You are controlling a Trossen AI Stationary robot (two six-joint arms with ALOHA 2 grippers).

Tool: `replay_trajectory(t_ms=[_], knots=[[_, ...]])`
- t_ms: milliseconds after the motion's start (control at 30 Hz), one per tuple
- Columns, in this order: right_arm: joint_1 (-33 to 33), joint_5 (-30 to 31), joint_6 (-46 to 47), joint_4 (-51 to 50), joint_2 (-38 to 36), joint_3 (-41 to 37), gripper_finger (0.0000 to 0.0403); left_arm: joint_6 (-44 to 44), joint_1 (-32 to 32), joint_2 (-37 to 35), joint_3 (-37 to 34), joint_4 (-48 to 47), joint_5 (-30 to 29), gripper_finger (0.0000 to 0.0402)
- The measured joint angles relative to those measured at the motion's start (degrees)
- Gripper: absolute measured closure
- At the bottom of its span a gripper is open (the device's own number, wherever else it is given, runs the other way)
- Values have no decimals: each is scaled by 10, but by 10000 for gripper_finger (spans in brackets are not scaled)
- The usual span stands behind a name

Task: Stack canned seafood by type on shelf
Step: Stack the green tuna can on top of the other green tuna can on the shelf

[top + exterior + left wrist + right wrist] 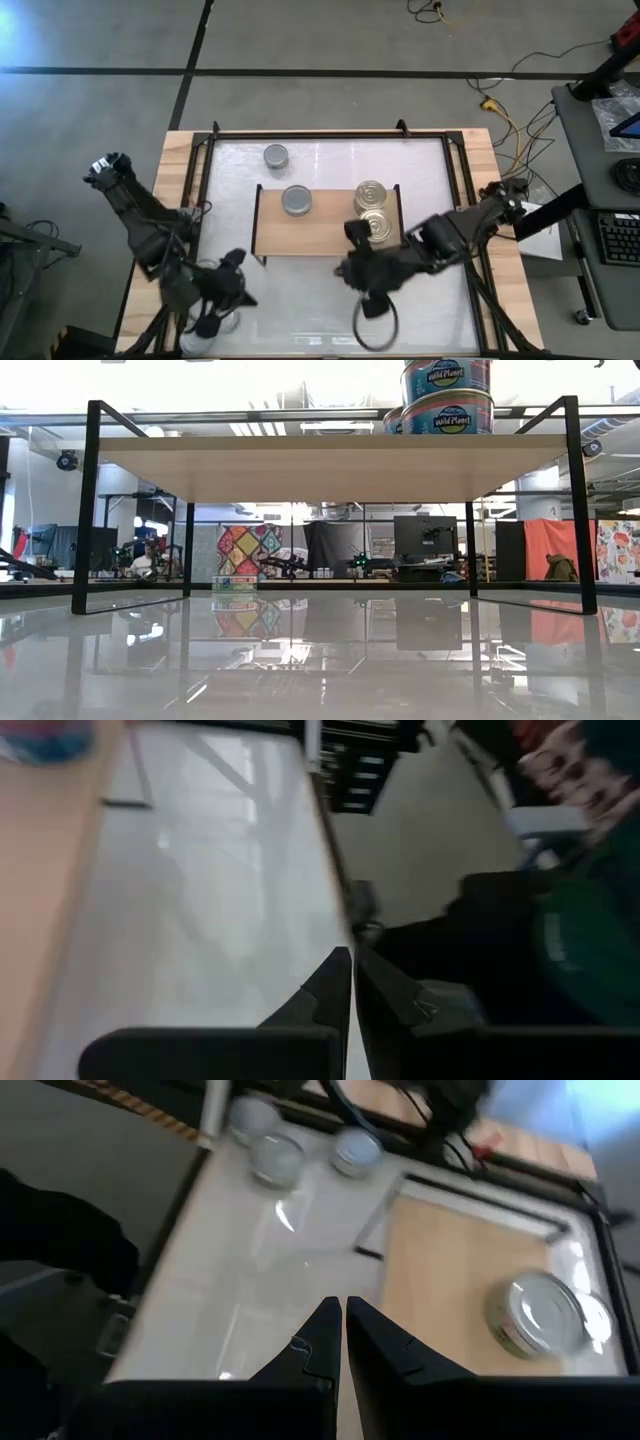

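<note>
From my end the shelf (320,232) holds at least three gold tins (372,210) plus one silver tin (297,201), another silver can (276,156) sits on the tabletop (420,170) behind, and both left gripper (222,300) and right gripper (368,290) are pinched closed, empty.

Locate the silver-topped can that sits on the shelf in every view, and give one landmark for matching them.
High view: silver-topped can on the shelf's left half, gold-topped cans to its right.
Low view: not seen; only the right-side cans' labels show above the board.
Left wrist view: cannot tell.
Right wrist view: on the board.
Shared landmark: the light-wood shelf.
</note>
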Motion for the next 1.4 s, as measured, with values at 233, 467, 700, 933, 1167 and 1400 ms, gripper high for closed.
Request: replay_trajectory(t_ms=[233,467,700,933,1167,1400], knots=[[51,34,11,40,1,13,390,-118,-90,42,36,9,-13,400],[113,73,82,40,1,27,390,-251,-166,114,105,-58,-12,400],[188,140,195,38,20,24,390,-410,-201,194,159,-233,-3,400],[248,225,281,39,60,23,390,-511,-194,257,151,-327,78,400],[268,237,366,41,117,22,390,-557,-173,285,120,-330,141,400],[272,225,407,44,160,26,390,-580,-158,298,57,-312,174,400]])
